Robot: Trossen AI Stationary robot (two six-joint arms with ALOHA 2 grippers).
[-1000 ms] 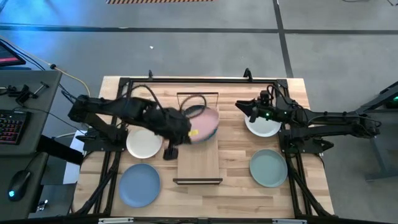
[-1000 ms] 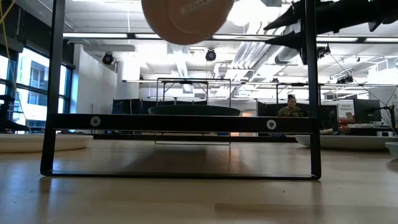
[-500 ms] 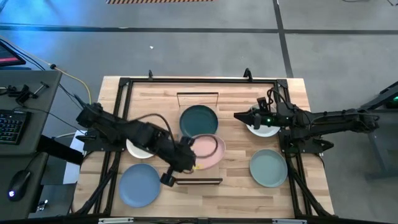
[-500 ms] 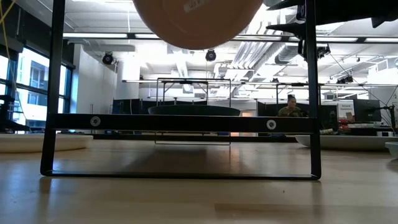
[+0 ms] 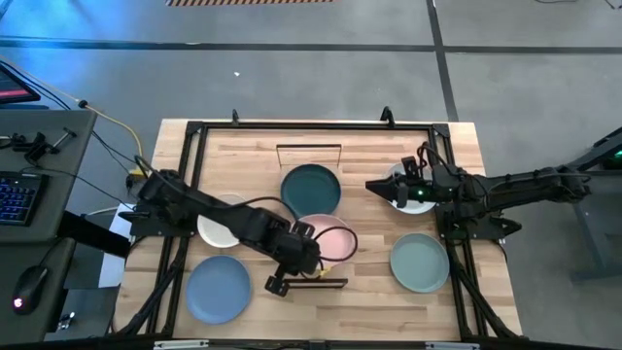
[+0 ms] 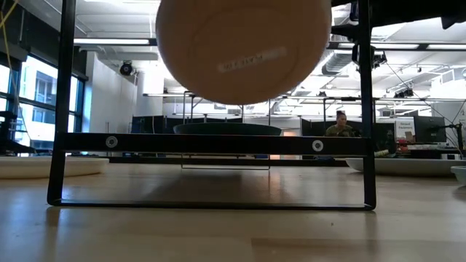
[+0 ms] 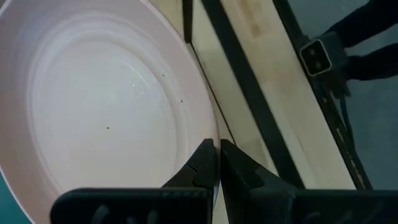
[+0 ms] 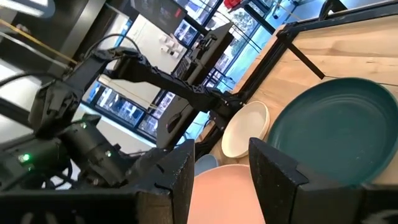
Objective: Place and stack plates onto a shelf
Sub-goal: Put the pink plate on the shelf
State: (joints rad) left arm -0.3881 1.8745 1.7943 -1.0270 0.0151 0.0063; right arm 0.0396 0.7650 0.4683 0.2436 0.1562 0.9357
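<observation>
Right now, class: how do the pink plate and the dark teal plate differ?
The pink plate is pinched at its rim by the left gripper and held in the air above the shelf; the dark teal plate lies flat on the shelf with nothing gripping it. The pink plate is pale, the teal dark. Both are round and similar in size.

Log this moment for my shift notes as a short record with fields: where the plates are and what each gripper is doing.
held plate: pink plate, above the shelf
left gripper: shut on pink plate rim
right gripper: open, beside whitish plate
on shelf: dark teal plate
on table: whitish plate by left arm, blue plate, sage green plate
</observation>
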